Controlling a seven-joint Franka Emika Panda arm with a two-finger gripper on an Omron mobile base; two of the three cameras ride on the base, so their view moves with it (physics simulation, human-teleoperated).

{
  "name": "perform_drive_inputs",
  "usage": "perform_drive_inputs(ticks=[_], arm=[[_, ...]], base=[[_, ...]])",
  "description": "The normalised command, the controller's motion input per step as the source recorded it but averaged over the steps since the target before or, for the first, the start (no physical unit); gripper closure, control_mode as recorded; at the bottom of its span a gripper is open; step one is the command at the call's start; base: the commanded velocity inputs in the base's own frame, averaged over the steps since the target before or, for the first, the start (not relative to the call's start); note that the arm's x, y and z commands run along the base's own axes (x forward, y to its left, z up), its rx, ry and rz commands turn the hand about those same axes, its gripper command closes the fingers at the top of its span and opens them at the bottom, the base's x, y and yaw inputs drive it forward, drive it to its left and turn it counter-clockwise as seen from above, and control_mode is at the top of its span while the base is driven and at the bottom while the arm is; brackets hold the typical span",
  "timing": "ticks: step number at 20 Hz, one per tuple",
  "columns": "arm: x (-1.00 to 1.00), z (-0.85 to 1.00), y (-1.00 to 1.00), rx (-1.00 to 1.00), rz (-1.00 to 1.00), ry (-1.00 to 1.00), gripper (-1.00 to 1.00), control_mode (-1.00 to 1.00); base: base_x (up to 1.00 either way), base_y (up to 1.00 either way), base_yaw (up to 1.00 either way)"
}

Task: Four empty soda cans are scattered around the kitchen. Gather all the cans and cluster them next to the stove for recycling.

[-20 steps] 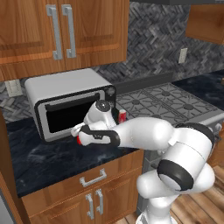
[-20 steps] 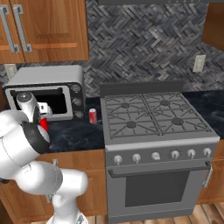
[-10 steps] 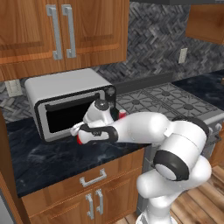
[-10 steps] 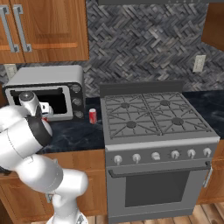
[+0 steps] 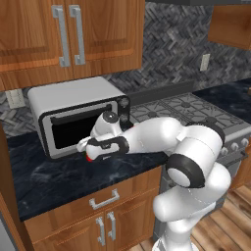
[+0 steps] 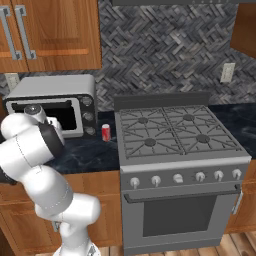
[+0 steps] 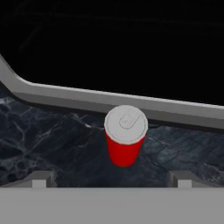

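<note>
Arm swung further left since the earlier frame; tool (image 7: 109,178) lowered, jaws wide, empty, over red can (image 7: 125,141) standing on desk (image 7: 52,148) before toaster oven (image 5: 73,117). Pickup pending.

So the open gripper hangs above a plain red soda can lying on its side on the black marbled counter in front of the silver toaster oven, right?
Not quite: the plain red soda can stands upright, silver top up, as the hand view shows. The rest holds: the open gripper hangs above it, on the black marbled counter before the silver toaster oven.
</note>
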Motion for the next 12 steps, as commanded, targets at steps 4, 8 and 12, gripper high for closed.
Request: perform_drive_inputs(ticks=[4,8,12], arm=[[0.14,-0.07,0.03,0.0,0.0,0.01,-1.0,-1.0],[0.11,-0.07,0.03,0.0,0.0,0.02,-1.0,-1.0],[0.09,-0.09,0.0,0.0,0.0,0.02,-1.0,-1.0]], base=[[0.0,0.0,0.0],[0.0,0.0,0.0],[0.0,0.0,0.0]])
